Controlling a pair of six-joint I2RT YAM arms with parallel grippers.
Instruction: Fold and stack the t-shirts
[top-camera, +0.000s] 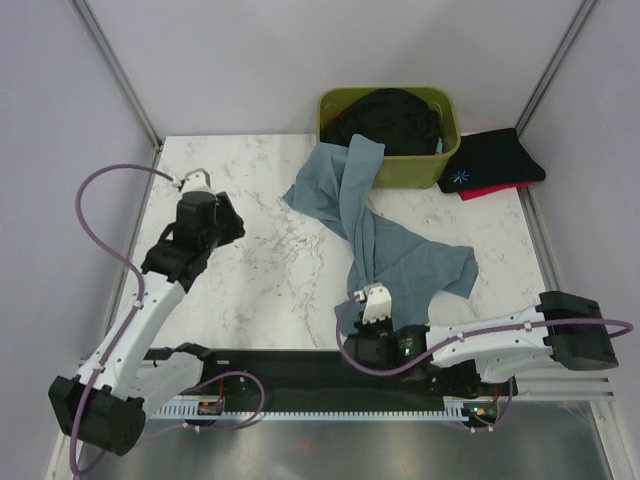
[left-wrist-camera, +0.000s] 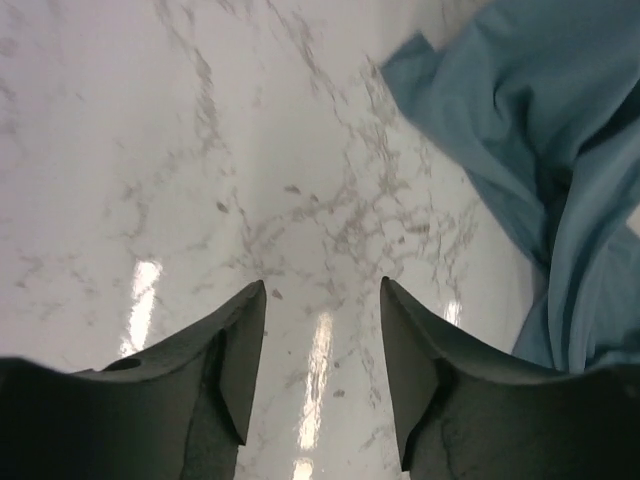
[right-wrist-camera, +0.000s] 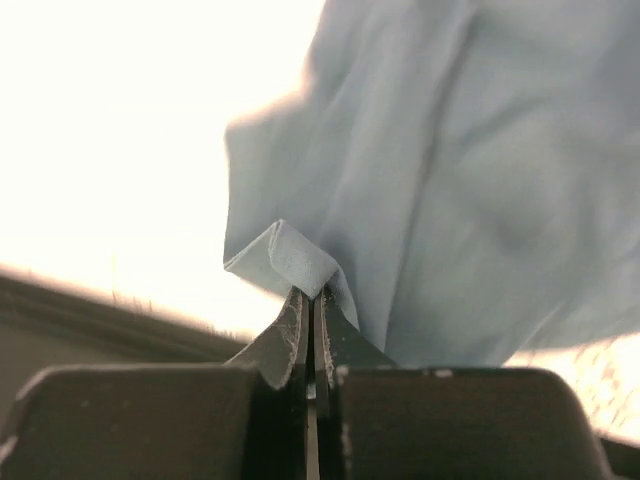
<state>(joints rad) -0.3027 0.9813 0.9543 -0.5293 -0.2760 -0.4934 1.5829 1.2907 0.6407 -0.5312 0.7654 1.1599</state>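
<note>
A crumpled dusty teal t-shirt (top-camera: 400, 255) trails from the bin's front rim down the table toward the near edge. My right gripper (top-camera: 365, 296) is shut on a folded edge of it; in the right wrist view the gripper (right-wrist-camera: 310, 292) pinches a small fold of the teal t-shirt (right-wrist-camera: 480, 180). My left gripper (top-camera: 228, 222) is over bare marble at the left, open, with nothing between its fingers (left-wrist-camera: 322, 285); the teal t-shirt (left-wrist-camera: 540, 110) lies off to its right. A folded black t-shirt with blue print (top-camera: 495, 160) rests on a red one (top-camera: 480, 192) at the back right.
An olive-green bin (top-camera: 440, 165) at the back holds a heap of black cloth (top-camera: 385, 120). Grey walls and metal frame posts close in the marble table (top-camera: 260, 270) on both sides. A black rail runs along the near edge.
</note>
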